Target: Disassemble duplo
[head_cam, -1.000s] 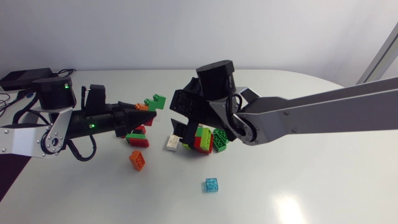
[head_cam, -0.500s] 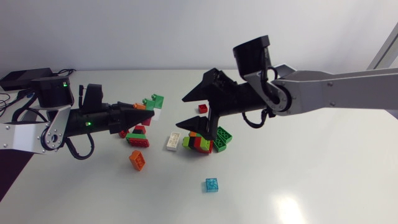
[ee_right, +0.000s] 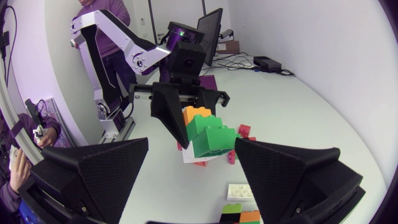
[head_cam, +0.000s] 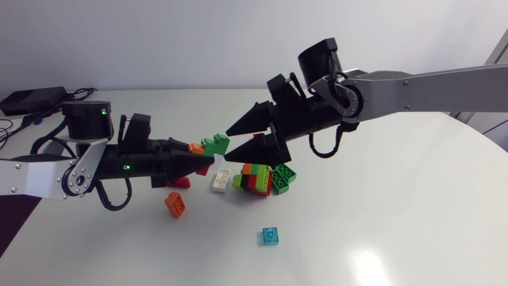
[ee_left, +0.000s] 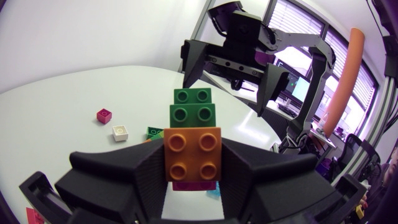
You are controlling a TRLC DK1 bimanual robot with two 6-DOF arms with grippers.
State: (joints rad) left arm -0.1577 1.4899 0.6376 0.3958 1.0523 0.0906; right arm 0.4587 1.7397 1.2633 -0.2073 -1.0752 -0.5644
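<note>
Grippers facing over the table (head_cam: 397, 230).
Left gripper (head_cam: 198, 156) pinches orange-green duplo stack (head_cam: 214, 144); right gripper (head_cam: 240, 141), fingers spread, at its 2 o'clock.

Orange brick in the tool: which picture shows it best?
Left wrist view: the orange brick is big, studs showing, in the left tool. Head view shows a small orange bit; right wrist view, an edge behind the green brick.

Robotics lab, office-like. Two metal robot arms, left arm (head_cam: 48, 176) and right arm (head_cam: 432, 83), over white rounded surface (head_cam: 397, 230); loose toy bricks (head_cam: 258, 179) scattered; black box (head_cam: 32, 99) with cables (ee_right: 249, 61) at corner.
</note>
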